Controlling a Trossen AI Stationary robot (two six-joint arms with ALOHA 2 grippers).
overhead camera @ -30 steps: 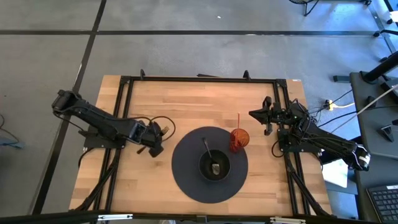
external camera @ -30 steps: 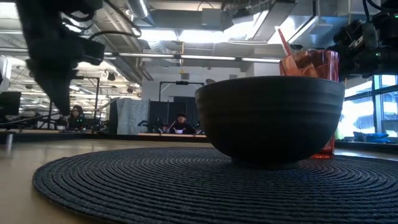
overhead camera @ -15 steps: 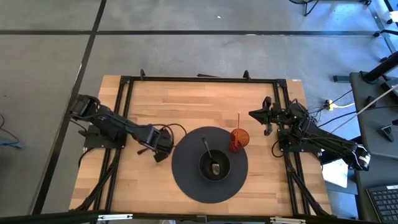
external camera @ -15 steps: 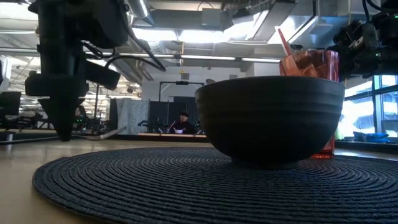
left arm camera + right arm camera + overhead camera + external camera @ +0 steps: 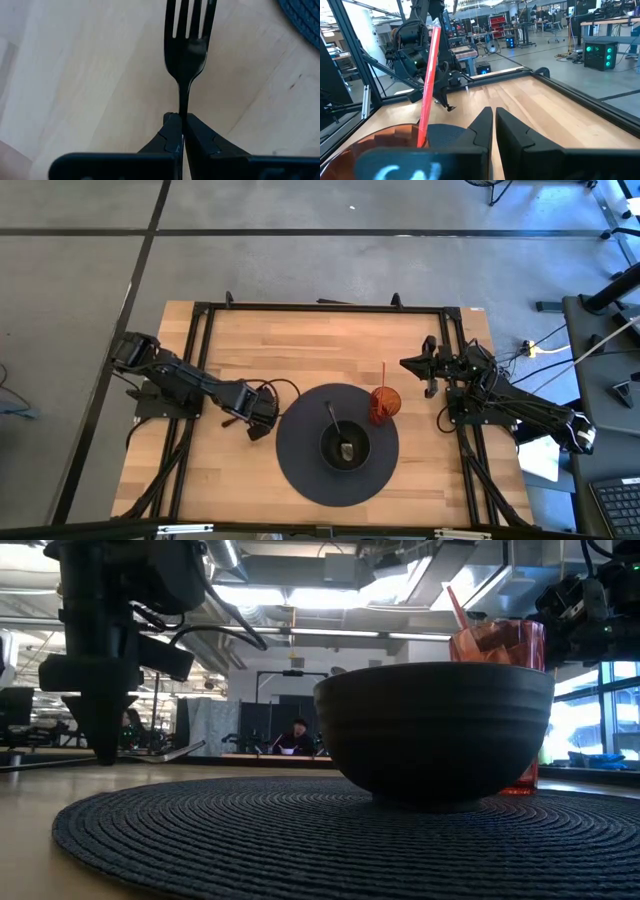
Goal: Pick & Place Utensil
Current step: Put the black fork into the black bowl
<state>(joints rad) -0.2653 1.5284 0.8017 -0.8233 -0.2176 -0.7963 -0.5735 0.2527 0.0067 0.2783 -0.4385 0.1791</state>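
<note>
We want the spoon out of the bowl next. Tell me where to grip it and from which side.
Grip the spoon by its handle, which leans up over the bowl rim toward the table's far-left. Come from above. The cup crowds the right, so the left end effector, once it drops the fork, seems better placed.

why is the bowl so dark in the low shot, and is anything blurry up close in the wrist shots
Low view: the bowl is backlit by bright ceiling lights and a window, so it reads as a silhouette. Left wrist view: the fork is sharp, pinched in the left end effector. Right wrist view: the red cup is soft and out of focus, very near the lens.
</note>
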